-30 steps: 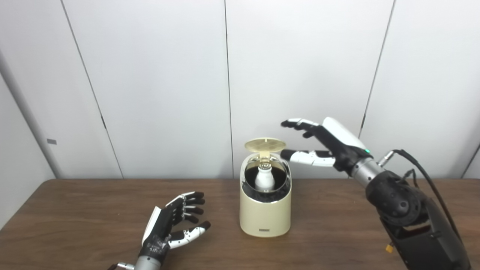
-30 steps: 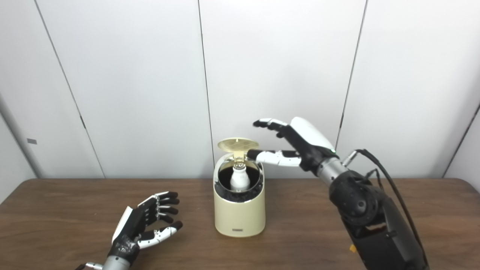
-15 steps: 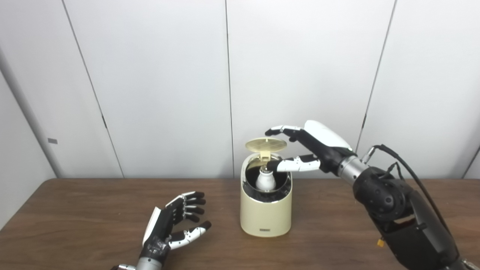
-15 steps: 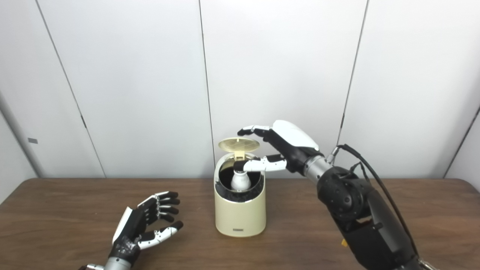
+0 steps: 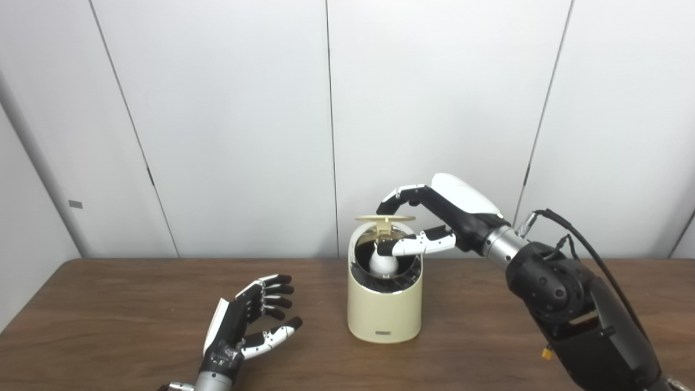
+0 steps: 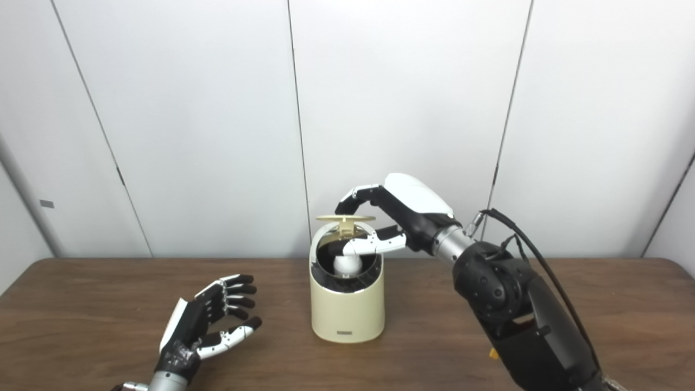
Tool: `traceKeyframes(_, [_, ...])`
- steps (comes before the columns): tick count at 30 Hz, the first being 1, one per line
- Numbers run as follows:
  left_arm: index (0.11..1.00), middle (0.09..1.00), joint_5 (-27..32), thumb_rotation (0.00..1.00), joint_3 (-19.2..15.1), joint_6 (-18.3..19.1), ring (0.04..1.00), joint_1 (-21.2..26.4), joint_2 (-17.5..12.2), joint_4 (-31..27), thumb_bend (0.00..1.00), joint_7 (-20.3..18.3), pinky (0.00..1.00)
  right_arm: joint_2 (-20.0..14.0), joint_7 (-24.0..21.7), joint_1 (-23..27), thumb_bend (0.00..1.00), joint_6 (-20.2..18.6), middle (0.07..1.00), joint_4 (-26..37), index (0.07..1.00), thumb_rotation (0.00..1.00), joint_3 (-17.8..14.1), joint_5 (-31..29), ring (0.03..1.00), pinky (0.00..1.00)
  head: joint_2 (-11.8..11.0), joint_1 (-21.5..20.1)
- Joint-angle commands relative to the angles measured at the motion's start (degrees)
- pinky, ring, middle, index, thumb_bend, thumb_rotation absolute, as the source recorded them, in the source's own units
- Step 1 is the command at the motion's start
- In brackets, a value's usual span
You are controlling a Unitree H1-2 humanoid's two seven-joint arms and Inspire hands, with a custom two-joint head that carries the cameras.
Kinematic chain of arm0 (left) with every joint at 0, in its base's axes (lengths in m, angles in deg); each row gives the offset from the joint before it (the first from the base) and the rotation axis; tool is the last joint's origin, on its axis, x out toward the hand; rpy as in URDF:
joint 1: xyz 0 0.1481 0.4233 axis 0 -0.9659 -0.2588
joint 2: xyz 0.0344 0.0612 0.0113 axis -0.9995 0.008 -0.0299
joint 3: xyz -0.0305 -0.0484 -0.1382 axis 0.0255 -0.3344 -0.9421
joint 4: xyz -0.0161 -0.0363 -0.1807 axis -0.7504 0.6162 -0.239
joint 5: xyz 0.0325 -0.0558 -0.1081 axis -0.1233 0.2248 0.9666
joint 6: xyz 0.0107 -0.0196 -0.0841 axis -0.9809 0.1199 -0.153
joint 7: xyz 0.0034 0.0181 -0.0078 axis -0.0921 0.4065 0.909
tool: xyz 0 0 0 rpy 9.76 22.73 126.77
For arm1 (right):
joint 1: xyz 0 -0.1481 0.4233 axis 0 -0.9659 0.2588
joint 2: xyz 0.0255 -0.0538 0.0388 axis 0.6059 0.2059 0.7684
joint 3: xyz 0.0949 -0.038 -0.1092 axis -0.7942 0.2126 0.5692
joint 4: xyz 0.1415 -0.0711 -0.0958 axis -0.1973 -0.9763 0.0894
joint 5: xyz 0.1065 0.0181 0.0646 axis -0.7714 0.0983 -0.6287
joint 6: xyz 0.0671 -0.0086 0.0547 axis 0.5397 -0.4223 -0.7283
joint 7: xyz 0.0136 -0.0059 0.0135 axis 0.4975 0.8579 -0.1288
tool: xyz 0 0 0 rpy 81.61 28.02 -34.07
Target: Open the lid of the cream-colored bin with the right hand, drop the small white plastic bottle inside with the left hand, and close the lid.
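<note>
The cream-colored bin (image 5: 384, 309) stands on the brown table (image 5: 108, 304) at the middle. Its round lid (image 5: 385, 219) is tipped forward to about level, above the opening. The small white bottle (image 5: 383, 263) stands inside the bin. My right hand (image 5: 434, 220) is over the bin, its fingers (image 5: 395, 199) curled down onto the back of the lid and its thumb in front of the opening. It holds nothing. My left hand (image 5: 247, 323) is open and empty above the table, left of the bin.
White wall panels stand behind the table. A black cable (image 5: 586, 244) loops from the right forearm. Bare table lies on both sides of the bin.
My right hand has moved left and down onto the lid. The lid has swung from tilted back to about level. My left hand has barely moved.
</note>
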Motion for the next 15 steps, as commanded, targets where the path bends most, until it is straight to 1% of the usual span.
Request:
traceKeyframes(1, [0.758, 0.710, 0.10, 0.00, -0.59, -2.15, 0.625, 1.87, -0.15, -1.10, 0.59, 0.41, 0.55, -0.44, 1.10, 1.80, 0.65, 1.93, 0.676, 2.59, 0.642, 0.68, -0.93, 0.34, 0.796, 0.74, 0.13, 0.01])
traceKeyframes(6, [0.765, 0.714, 0.67, 0.00, -0.84, -1.51, 0.625, 1.76, 0.10, -1.51, 0.59, 0.17, 0.55, -0.62, 0.07, 1.45, 0.65, 1.54, 0.678, 3.66, 0.638, 0.69, -0.74, 0.65, 0.810, 0.76, 0.30, 0.10])
traceKeyframes(7, [0.765, 0.715, 0.77, 0.00, -0.86, -1.31, 0.625, 1.73, 0.15, -1.69, 0.59, 0.09, 0.55, -0.68, -0.40, 1.44, 0.65, 1.15, 0.683, 3.89, 0.640, 0.69, -0.67, 0.69, 0.821, 0.77, 0.75, -0.01])
traceKeyframes(10, [0.762, 0.718, 0.20, 0.00, -0.96, -1.19, 0.629, 1.84, 0.34, -1.82, 0.59, 0.55, 0.56, -1.11, -2.51, 1.36, 0.65, 0.08, 0.697, 4.16, 0.655, 0.70, -0.39, 0.37, 0.842, 0.79, 1.08, -0.04])
traceKeyframes(12, [0.763, 0.726, 0.60, 0.00, -1.12, -0.84, 0.643, 1.94, 0.51, -1.95, 0.58, 0.45, 0.58, -1.61, -4.04, 1.17, 0.66, -0.50, 0.709, 4.34, 0.667, 0.71, 0.13, 1.22, 0.856, 0.83, 1.18, 0.14])
traceKeyframes(13, [0.764, 0.729, 1.08, 0.00, -1.23, -0.38, 0.646, 1.93, 0.65, -2.26, 0.58, 0.26, 0.58, -1.85, -4.59, 0.99, 0.66, -0.51, 0.713, 4.39, 0.672, 0.70, 0.33, 1.55, 0.865, 0.85, 1.30, 0.33])
traceKeyframes(15, [0.765, 0.728, 1.10, 0.00, -1.34, 0.20, 0.648, 1.86, 0.84, -2.78, 0.58, 0.23, 0.57, -2.20, -5.20, 0.64, 0.66, -0.45, 0.711, 4.50, 0.670, 0.67, 0.58, 1.85, 0.865, 0.84, 1.48, 0.55])
